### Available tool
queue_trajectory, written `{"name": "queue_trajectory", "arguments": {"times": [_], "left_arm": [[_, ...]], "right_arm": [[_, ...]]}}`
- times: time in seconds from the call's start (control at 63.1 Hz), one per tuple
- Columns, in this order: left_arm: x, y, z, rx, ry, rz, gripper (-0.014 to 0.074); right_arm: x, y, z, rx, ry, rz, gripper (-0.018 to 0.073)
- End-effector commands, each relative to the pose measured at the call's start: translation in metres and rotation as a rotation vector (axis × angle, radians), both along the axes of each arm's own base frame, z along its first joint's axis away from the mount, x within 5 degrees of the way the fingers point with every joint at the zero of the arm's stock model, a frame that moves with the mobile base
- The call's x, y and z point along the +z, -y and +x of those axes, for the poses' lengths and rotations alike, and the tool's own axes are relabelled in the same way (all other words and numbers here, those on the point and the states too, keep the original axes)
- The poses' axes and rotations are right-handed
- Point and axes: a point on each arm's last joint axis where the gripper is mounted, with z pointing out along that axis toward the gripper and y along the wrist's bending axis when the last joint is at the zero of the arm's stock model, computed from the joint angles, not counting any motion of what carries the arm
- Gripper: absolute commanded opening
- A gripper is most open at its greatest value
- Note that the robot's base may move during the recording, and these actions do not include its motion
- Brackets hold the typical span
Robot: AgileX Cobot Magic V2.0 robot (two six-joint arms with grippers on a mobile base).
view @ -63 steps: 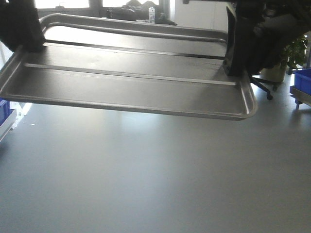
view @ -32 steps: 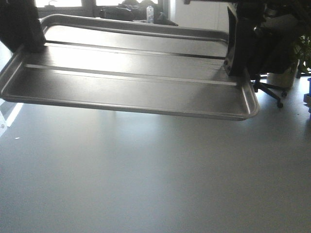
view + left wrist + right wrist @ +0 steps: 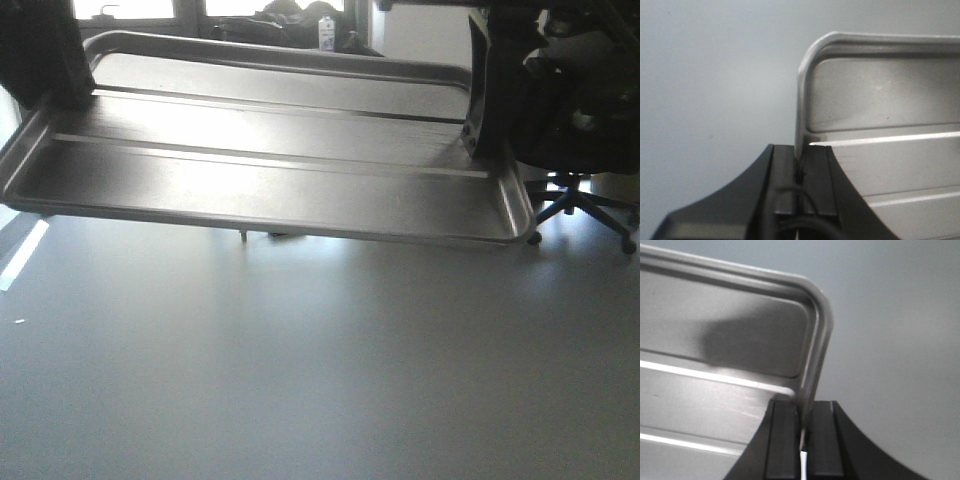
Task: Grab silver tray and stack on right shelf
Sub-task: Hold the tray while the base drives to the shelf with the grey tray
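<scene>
Above the grey floor (image 3: 300, 380) the silver tray (image 3: 270, 190) hangs in the air, almost level, ribbed side up. The left gripper (image 3: 800, 170) has its jaws clenched on the rim of one short end, the right gripper (image 3: 804, 425) on the opposite one. I judge that two opposite grips keep such a wide tray from tipping while it is carried. The right shelf is not in view.

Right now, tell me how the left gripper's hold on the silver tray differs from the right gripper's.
The left gripper pinches the silver tray's left short rim; the right gripper pinches its right short rim. In the front view the right gripper's end sits lower in frame than the left gripper's. Both are shut on the rim, tray held aloft.
</scene>
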Motion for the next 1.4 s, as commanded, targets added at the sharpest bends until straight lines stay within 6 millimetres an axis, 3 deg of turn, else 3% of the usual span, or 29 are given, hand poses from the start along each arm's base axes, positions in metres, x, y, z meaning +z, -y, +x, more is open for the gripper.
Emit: {"name": "queue_trajectory", "arguments": {"times": [0.0, 1.379], "left_arm": [[0.0234, -0.0025, -0.0026, -0.007, 0.095, -0.063, -0.0092], [0.0225, -0.0009, -0.0033, -0.006, 0.079, -0.077, -0.0092]], "right_arm": [[0.0186, 0.0039, -0.0014, 0.031, 0.079, 0.002, 0.0057], [0.0186, 0.004, -0.0015, 0.03, 0.078, 0.001, 0.0057]]}}
